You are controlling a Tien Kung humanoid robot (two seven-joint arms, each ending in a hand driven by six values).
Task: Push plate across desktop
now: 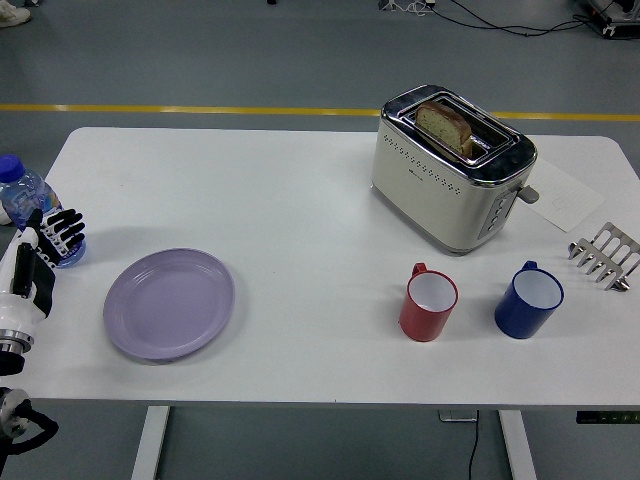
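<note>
A lilac plate (169, 303) lies flat on the white table (300, 210) at the near left. My left hand (52, 240) hovers at the table's left edge, a short gap to the left of the plate, its black fingers spread and holding nothing. It partly covers a water bottle behind it. No right arm shows in the head view.
A clear water bottle (22, 200) with a blue cap stands at the far left edge. A cream toaster (450, 170) with bread in it sits at the back right. A red mug (430, 302), a blue mug (529, 299) and a metal toast rack (604, 254) stand on the right.
</note>
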